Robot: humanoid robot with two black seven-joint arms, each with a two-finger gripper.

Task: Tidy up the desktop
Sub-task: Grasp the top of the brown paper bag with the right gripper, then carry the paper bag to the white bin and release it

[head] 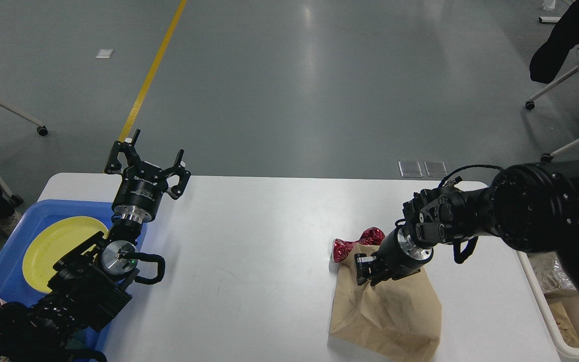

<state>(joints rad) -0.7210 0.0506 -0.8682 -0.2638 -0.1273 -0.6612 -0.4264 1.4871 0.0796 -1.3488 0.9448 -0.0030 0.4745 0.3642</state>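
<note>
The white desktop (269,241) fills the middle of the head view. A crumpled brown paper bag (395,317) lies on it at the right, with a crumpled red foil wrapper just behind its upper left corner. My right gripper (368,271) points down at the bag's top edge and is shut on the paper there, which bunches up around it. My left gripper (155,151) is open and empty, held above the desktop's far left corner.
A blue tray (18,221) with a yellow plate (53,246) sits at the left edge under my left arm. A cream bin (546,311) holding crumpled waste stands at the right edge. Chairs stand on the floor beyond.
</note>
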